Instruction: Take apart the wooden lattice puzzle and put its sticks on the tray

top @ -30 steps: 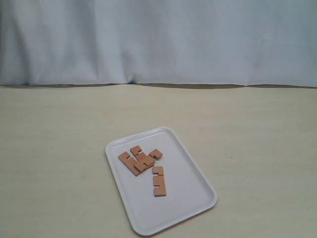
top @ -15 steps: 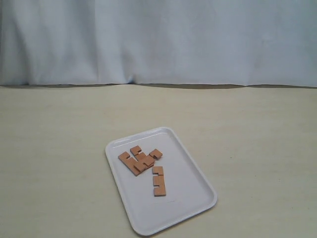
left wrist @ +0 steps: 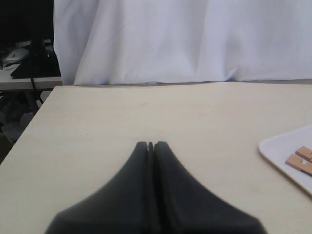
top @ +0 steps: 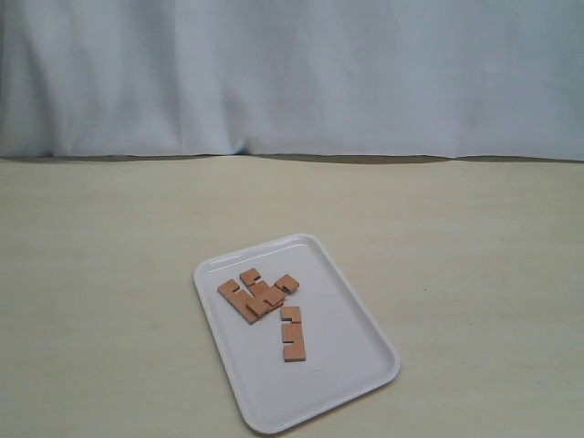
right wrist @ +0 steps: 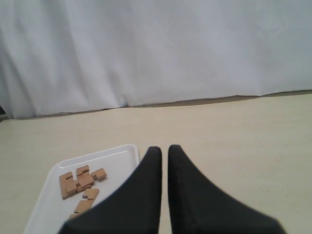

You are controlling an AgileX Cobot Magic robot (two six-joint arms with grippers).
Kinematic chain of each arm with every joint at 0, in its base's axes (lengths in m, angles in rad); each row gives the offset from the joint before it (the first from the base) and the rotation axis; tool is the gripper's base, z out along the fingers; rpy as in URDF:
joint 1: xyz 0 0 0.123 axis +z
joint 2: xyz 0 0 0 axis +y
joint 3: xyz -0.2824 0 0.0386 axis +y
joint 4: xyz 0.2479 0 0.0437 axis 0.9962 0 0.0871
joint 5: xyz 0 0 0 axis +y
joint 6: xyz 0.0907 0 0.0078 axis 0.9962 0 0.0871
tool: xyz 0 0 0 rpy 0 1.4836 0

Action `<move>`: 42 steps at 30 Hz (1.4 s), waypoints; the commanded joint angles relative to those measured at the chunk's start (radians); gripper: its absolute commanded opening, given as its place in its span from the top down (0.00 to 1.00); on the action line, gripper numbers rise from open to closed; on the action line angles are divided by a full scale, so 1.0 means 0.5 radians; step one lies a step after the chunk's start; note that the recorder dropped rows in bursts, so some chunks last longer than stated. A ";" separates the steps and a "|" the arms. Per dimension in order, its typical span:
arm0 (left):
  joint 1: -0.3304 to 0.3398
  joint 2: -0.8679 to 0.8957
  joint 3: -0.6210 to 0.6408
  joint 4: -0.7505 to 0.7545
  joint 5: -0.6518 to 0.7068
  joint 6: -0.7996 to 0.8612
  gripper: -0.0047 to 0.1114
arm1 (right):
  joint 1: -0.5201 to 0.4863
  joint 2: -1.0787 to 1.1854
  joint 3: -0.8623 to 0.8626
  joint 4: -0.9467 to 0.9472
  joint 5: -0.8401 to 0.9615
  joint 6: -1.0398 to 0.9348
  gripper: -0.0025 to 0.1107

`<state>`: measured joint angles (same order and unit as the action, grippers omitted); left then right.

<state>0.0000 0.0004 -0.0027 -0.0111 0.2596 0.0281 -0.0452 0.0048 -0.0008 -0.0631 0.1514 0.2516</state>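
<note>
The white tray (top: 342, 365) lies on the table at the front centre. On it the reddish-brown sticks lie loose: a small overlapping heap (top: 254, 295) and one notched stick (top: 293, 334) lying apart, nearer the front. No hash-shaped lattice puzzle shows. Neither gripper appears in the exterior view. In the left wrist view my left gripper (left wrist: 150, 145) is shut and empty above bare table, with the tray (left wrist: 285, 148) and two sticks (left wrist: 301, 161) off to one side. In the right wrist view my right gripper (right wrist: 165, 148) has its fingers almost together and empty, beside the tray (right wrist: 119, 161) and sticks (right wrist: 78, 183).
A pale curtain (top: 292, 73) hangs behind the beige table (top: 474, 255). In the left wrist view the table's side edge (left wrist: 29, 126) shows, with dark clutter (left wrist: 24, 58) beyond it.
</note>
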 commanded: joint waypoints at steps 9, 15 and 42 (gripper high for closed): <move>0.000 -0.001 0.005 -0.001 -0.020 -0.005 0.96 | 0.004 -0.010 0.002 0.000 0.125 -0.008 0.94; 0.000 -0.001 0.005 -0.001 -0.020 -0.005 0.96 | 0.004 -0.010 0.002 0.000 0.140 -0.008 0.94; 0.000 -0.001 0.005 -0.001 -0.016 -0.005 0.96 | 0.004 -0.010 0.002 0.000 0.140 -0.008 0.94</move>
<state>0.0000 0.0004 -0.0027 -0.0111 0.2596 0.0281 -0.0452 0.0048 -0.0008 -0.0607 0.2175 0.2516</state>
